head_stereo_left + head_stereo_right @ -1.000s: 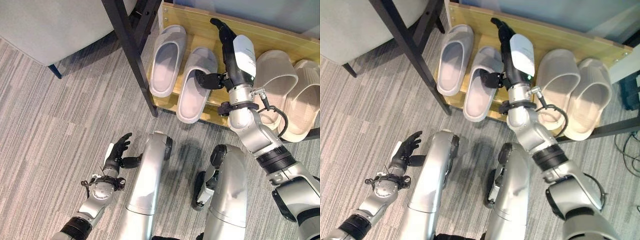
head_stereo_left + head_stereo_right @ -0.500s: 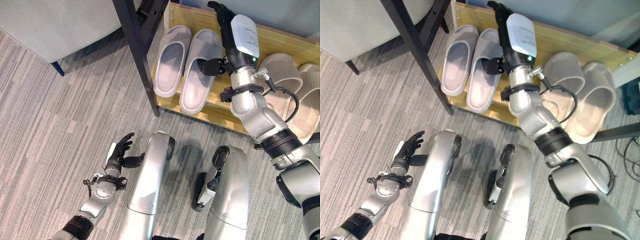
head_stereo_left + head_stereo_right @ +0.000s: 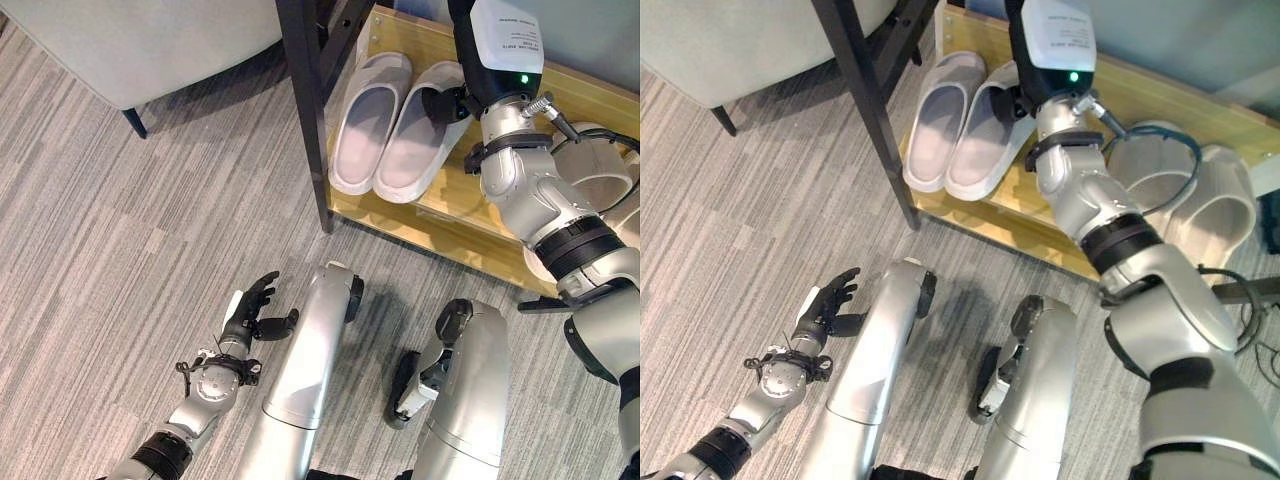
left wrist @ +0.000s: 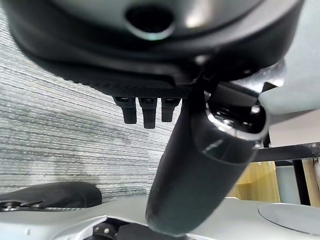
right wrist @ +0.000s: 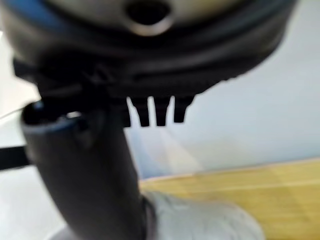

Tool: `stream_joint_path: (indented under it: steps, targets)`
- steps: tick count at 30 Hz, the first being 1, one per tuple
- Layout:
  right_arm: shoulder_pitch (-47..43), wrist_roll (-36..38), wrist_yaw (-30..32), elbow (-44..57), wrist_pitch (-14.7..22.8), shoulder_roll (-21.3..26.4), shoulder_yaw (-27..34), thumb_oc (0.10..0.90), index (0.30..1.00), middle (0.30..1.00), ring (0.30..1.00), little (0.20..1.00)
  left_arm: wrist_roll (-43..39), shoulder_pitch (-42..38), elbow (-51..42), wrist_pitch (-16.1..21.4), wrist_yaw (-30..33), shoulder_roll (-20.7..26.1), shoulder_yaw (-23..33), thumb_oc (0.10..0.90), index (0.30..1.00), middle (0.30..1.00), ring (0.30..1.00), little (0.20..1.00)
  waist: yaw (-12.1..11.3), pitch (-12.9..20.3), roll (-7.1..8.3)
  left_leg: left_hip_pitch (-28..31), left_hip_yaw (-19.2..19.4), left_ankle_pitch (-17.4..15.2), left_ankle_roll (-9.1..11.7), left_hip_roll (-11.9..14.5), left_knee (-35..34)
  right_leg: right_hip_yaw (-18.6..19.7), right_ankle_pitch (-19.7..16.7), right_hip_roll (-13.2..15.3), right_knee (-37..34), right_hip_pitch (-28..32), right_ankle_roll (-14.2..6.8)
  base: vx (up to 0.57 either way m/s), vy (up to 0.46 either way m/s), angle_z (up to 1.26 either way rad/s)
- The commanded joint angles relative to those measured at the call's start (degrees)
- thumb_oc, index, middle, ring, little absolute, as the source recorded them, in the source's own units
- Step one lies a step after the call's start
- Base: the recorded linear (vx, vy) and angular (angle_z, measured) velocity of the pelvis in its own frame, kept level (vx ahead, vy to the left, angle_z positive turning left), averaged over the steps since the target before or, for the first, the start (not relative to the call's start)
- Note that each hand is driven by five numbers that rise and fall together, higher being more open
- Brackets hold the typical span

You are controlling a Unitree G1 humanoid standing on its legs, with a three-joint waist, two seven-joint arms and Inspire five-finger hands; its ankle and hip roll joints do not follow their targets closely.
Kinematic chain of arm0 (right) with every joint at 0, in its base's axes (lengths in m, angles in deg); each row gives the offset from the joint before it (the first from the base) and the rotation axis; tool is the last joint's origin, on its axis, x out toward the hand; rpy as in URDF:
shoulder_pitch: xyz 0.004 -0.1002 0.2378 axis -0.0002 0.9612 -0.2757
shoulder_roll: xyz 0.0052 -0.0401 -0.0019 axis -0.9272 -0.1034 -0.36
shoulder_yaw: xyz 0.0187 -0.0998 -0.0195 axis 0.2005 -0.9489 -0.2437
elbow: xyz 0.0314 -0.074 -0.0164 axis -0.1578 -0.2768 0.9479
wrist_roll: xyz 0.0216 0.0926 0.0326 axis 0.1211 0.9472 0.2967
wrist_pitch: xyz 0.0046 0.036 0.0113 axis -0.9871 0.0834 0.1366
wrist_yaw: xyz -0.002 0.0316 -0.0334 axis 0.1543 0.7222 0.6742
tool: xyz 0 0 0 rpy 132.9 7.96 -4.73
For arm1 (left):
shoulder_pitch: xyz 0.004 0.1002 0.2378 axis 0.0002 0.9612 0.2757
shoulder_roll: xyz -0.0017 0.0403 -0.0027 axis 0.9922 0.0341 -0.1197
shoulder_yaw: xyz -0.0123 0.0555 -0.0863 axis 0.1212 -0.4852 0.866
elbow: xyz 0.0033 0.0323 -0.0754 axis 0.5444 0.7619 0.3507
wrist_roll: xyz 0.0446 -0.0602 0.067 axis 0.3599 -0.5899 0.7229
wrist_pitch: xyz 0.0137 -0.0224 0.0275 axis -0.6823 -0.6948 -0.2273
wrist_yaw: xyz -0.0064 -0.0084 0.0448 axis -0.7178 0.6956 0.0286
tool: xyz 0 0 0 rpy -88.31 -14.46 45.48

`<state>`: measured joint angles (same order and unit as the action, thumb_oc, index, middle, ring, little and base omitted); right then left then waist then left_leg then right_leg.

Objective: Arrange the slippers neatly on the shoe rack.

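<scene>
Two grey slippers, the left one (image 3: 368,120) and the right one (image 3: 424,138), lie side by side, toes inward, on the wooden shoe rack (image 3: 452,216). My right hand (image 3: 496,42) reaches over the rack with straight fingers, so it is open. Its thumb (image 5: 85,165) rests against the inner side of the right grey slipper (image 5: 200,220). A beige pair (image 3: 1152,176) sits further right on the same shelf, partly behind my right arm. My left hand (image 3: 250,316) hovers open over the carpet at the lower left, holding nothing.
A black table leg (image 3: 306,100) stands just left of the rack's front corner. A grey upholstered seat (image 3: 150,40) with a dark foot lies at the upper left. Striped grey carpet (image 3: 120,260) covers the floor in front of the rack.
My right hand has pushed deeper over the shelf. The right grey slipper slid back from the front edge and now lines up with its mate. The camera view shifted. My left hand stayed put.
</scene>
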<state>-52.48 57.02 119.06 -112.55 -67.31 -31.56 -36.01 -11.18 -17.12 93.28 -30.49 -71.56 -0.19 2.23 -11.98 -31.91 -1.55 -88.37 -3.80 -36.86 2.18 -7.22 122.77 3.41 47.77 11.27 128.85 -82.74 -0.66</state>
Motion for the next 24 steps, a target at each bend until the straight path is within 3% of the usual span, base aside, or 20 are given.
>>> stream_joint_path:
  steps: [1, 12, 24]
  targets:
    - [-11.46, 0.91, 3.75, 0.71, 1.19, 2.17, -0.31, 0.800, 0.900, 0.900, 0.900, 0.900, 0.09, -1.58, -3.23, 5.09, 0.32, -1.98, -3.01, 0.800, 0.900, 0.900, 0.900, 0.900, -2.68, 2.12, 0.03, -1.59, -2.24, -3.62, 6.12, 0.87, -1.40, -1.71, -10.41, 1.17, 5.67, 4.16, 3.59, 0.00, 0.000, 0.00]
    - [-7.90, 2.10, 1.32, 2.20, 1.91, 0.91, -1.19, 0.800, 0.900, 0.900, 0.900, 0.900, 0.08, -1.00, -4.09, 4.57, 0.94, -1.56, -1.35, 0.800, 0.900, 0.900, 0.900, 0.900, -1.39, 2.12, 0.45, -1.59, -1.81, -3.18, 6.62, 1.23, -2.28, -1.53, -10.27, 1.26, 5.77, 3.71, 3.97, 0.00, 0.001, 0.00]
    - [1.55, -1.41, -0.19, 13.26, 2.25, 1.46, 4.53, 0.800, 0.900, 0.900, 0.900, 0.900, 0.80, 1.50, -4.79, 3.96, 0.84, -1.86, 1.64, 0.800, 0.900, 0.900, 0.900, 0.900, -0.32, 2.12, 0.81, -1.59, -1.39, -2.44, 6.94, 1.18, -3.10, -1.64, -10.32, 1.12, 5.75, 3.30, 3.98, 0.00, 0.000, 0.00]
